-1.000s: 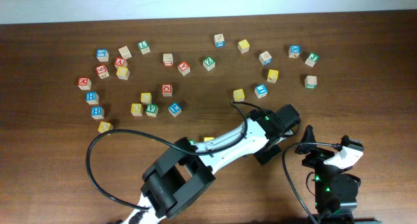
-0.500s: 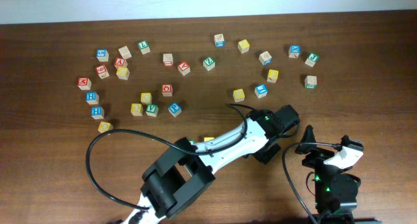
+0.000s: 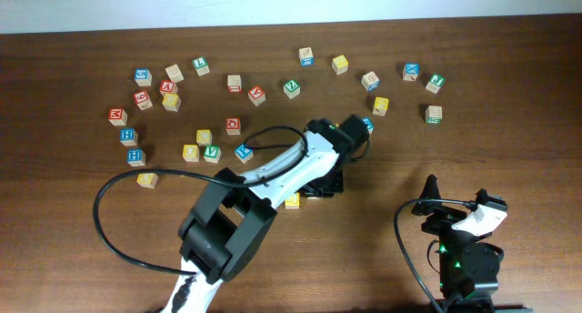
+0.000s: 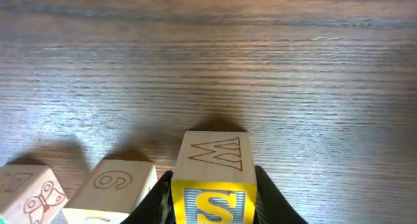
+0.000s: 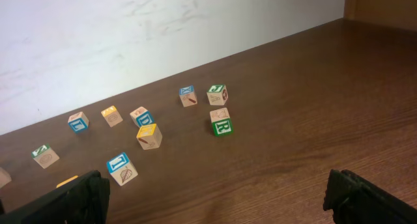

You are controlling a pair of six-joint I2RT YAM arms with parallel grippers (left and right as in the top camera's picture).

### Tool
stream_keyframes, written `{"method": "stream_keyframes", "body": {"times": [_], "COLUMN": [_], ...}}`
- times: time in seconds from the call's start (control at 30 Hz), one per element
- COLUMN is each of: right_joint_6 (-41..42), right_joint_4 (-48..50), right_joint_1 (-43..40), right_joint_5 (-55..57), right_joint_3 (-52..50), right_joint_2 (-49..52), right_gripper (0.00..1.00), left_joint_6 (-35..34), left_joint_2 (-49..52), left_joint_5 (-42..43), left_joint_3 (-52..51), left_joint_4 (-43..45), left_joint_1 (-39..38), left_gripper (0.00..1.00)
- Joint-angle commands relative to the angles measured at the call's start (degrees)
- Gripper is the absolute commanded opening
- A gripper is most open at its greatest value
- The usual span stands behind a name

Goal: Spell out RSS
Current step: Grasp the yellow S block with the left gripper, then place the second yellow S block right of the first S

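Observation:
My left gripper (image 4: 214, 196) is shut on a yellow-faced S cube (image 4: 212, 207) with a W on its top, low over the table. In the overhead view this gripper (image 3: 326, 181) is at the table's middle and hides its cube. A yellow cube (image 3: 292, 201) lies just left of it; I cannot read its letter. The green R cube (image 5: 222, 127) lies at the back right (image 3: 434, 115). My right gripper (image 5: 215, 199) is open and empty at the front right (image 3: 453, 213).
Several other letter cubes lie scattered along the back of the table (image 3: 273, 158). In the left wrist view a wooden cube with a 6 (image 4: 111, 185) and a butterfly cube (image 4: 32, 193) sit left of the held cube. A black cable (image 3: 102, 224) loops at the front left.
My left arm has swung left from the right of centre to the table's middle, beside the yellow cube. The right arm has not moved.

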Motion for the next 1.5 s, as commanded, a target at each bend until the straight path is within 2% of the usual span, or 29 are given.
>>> {"method": "stream_keyframes", "body": {"times": [0.0,0.23,0.3,0.47,0.6,0.77,0.8,0.83,0.9,1.03,1.17,1.2,1.3,1.37,1.43,1.47], "right_joint_6": [-0.48,-0.48,-0.48,-0.48,-0.48,-0.48,-0.48,-0.48,-0.48,-0.48,-0.48,-0.48,-0.48,-0.48,-0.48,-0.48], "right_joint_4": [-0.44,-0.44,-0.44,-0.44,-0.44,-0.44,-0.44,-0.44,-0.44,-0.44,-0.44,-0.44,-0.44,-0.44,-0.44,-0.44], "right_joint_1": [-0.37,-0.37,-0.37,-0.37,-0.37,-0.37,-0.37,-0.37,-0.37,-0.37,-0.37,-0.37,-0.37,-0.37,-0.37,-0.37], "right_joint_5": [0.92,0.92,0.92,0.92,0.92,0.92,0.92,0.92,0.92,0.92,0.92,0.92,0.92,0.92,0.92,0.92], "right_joint_3": [-0.28,-0.28,-0.28,-0.28,-0.28,-0.28,-0.28,-0.28,-0.28,-0.28,-0.31,-0.28,-0.28,-0.28,-0.28,-0.28], "right_joint_2": [-0.22,-0.22,-0.22,-0.22,-0.22,-0.22,-0.22,-0.22,-0.22,-0.22,-0.22,-0.22,-0.22,-0.22,-0.22,-0.22], "right_gripper": [0.98,0.98,0.98,0.98,0.98,0.98,0.98,0.98,0.98,0.98,0.98,0.98,0.98,0.98,0.98,0.98], "left_joint_6": [-2.86,-6.75,-7.1,-5.57,-5.14,-5.14,-5.14,-5.14,-5.14,-3.45,-0.81,-0.59,5.18,10.29,15.65,17.59], "left_joint_2": [0.74,0.74,0.74,0.74,0.74,0.74,0.74,0.74,0.74,0.59,-0.81,-1.14,-3.78,-6.71,-9.38,-9.38], "left_joint_5": [6.64,6.38,2.03,-1.84,1.6,1.97,1.97,1.97,1.97,1.97,0.22,-1.36,-1.84,-1.84,-2.6,-2.6], "left_joint_3": [-0.61,-0.61,-0.61,-0.61,-0.61,-0.61,-0.61,-0.61,-0.61,0.28,7.93,10.29,20.72,23.93,23.96,23.71], "left_joint_4": [-0.26,-2.97,-3.26,-2.8,-1.05,-1.09,-1.29,-1.29,-1.31,-1.55,-5.4,-7.45,-16.09,-19.74,-22.95,-24.52], "left_joint_1": [-0.92,-2.12,-2.12,-2.12,-2.12,-2.12,-2.12,-2.12,-2.12,-1.68,-0.9,-0.11,5.81,10.97,19.89,24.04], "left_gripper": [0.2,0.22,0.23,0.25,0.26,0.28,0.31,0.41,0.48,0.5,0.52,0.52,0.51,0.53,0.57,0.54]}}
